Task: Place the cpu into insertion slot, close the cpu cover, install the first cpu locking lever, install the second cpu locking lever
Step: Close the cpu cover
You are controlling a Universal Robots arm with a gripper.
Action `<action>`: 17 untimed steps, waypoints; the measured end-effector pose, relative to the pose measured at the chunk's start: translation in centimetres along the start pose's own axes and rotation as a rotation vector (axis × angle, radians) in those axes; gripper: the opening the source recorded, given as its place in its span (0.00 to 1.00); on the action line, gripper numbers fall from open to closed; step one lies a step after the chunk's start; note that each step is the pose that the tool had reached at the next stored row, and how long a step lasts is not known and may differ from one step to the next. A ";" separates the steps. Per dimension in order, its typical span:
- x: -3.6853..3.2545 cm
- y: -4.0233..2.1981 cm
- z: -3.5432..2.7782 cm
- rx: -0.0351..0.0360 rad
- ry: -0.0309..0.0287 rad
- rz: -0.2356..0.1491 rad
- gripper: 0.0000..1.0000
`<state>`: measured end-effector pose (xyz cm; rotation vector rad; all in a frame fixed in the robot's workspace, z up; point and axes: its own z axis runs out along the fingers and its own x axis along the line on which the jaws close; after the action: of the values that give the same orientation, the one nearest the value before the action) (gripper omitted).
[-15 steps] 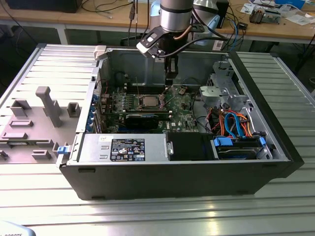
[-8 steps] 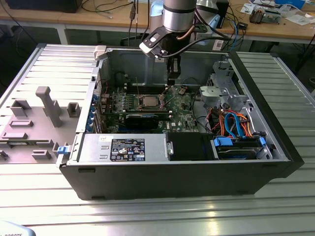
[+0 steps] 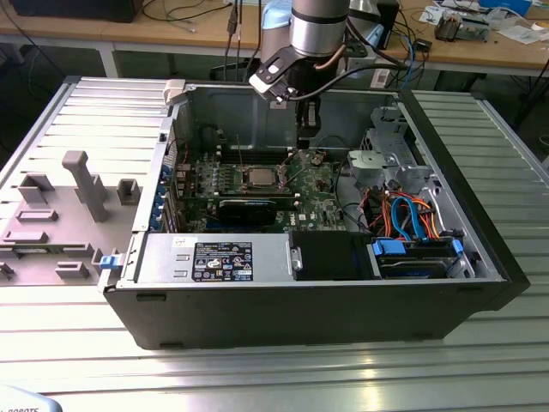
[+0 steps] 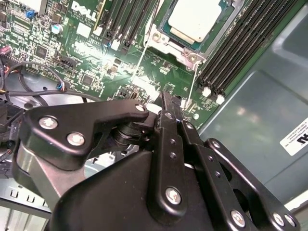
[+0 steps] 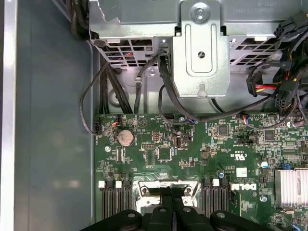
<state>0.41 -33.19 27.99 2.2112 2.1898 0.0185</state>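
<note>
A ribbed silver metal desk (image 3: 257, 378) lies nearest, and an open black computer case (image 3: 300, 313) is set upon it. Just inside the near wall a grey box-shaped power supply (image 3: 223, 257) is mounted. Beside it, toward the exterior view's right, blue and orange cables (image 3: 412, 215) are bundled. Beyond these a green motherboard (image 3: 317, 202) is laid flat. The small square cpu with a silver-grey metal top (image 3: 260, 178) is seated in the square, silver-rimmed insertion slot (image 4: 161, 42). Two thin silver wire levers (image 4: 193, 82) are seen reaching out from the slot's corners. Farther back the black claw (image 3: 306, 142) is held over the board, near the slot and toward the exterior view's right. Its fingers are drawn narrow and nothing is gripped between them. Outside the case, at the exterior view's left, a grey moulded fixture tray (image 3: 77, 206) is laid on the desk.
</note>
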 end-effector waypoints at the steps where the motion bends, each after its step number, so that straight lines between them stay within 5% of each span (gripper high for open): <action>1: 0.00 0.04 0.00 0.0000 0.0000 0.000 0.11; 17: 0.03 1.58 0.05 0.0022 -0.0013 0.000 0.11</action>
<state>1.99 -33.18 27.99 2.2116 2.1902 0.0148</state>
